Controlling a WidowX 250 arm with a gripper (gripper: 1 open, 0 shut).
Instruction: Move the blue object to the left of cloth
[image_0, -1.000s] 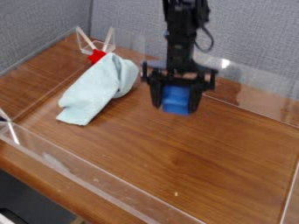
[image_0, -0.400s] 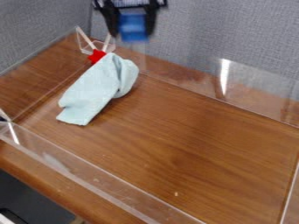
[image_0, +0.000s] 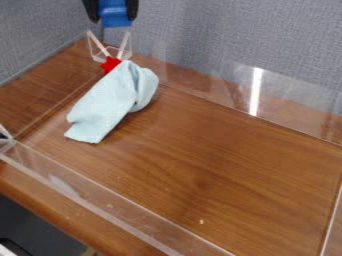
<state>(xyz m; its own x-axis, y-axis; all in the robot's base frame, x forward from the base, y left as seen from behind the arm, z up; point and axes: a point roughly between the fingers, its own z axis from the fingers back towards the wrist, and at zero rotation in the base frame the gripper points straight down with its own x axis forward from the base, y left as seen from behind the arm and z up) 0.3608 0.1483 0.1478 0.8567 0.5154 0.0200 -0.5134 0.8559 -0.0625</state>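
Observation:
The blue object (image_0: 118, 11) hangs at the very top edge of the camera view, up in the air above the far end of the cloth. My gripper (image_0: 112, 17) is shut on it; only the dark finger tips either side of the block show, the rest of the arm is cut off by the frame. The light blue cloth (image_0: 114, 102) lies crumpled on the wooden table (image_0: 227, 170), left of the middle, stretching from the back towards the front left.
A small red piece with white sticks (image_0: 111, 62) stands at the cloth's far end, just below the gripper. Clear plastic walls (image_0: 254, 88) ring the table, and a grey wall stands behind.
The gripper has carried the blue object up off the table from the right of the cloth, leftward across the view, to above the cloth's far end.

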